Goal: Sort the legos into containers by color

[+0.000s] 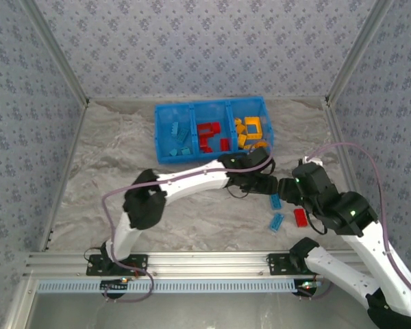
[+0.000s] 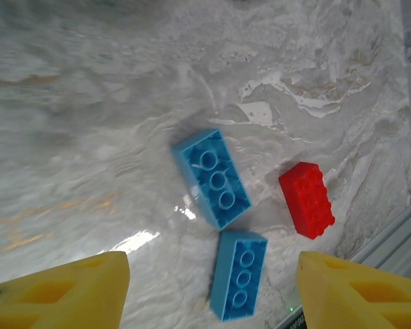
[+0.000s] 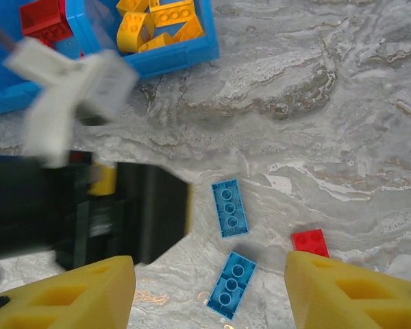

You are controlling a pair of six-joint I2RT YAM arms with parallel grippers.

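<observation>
Top view: I had the left arm stretched low across the table (image 1: pixel 123 157) toward 2 o'clock, elbow bent close to its base. The left gripper (image 1: pixel 260 179) hung just in front of the bin (image 1: pixel 192 159). The right arm sat folded, with the right gripper (image 1: pixel 290 187) facing its partner from 3 o'clock. Two blue bricks (image 1: pixel 277 201) and a red brick (image 1: pixel 301 217) lay loose at 5 o'clock of the left gripper. The bin held blue at left, red in the middle and yellow at right.

Left wrist: its fingers (image 2: pixel 68 291) stood apart with nothing between them, high above the table. The near blue brick (image 2: pixel 238 273) lay under the gap, the far blue brick (image 2: pixel 212 177) almost touched its corner at 11 o'clock, and the red one was at 1 o'clock. I judged the near brick the target. I would turn the wrist so the pads meet its long sides, then drop straight down without nudging its neighbour.

Right wrist: those fingers (image 3: pixel 349 291) were also spread and empty, looking down on the same three bricks.
</observation>
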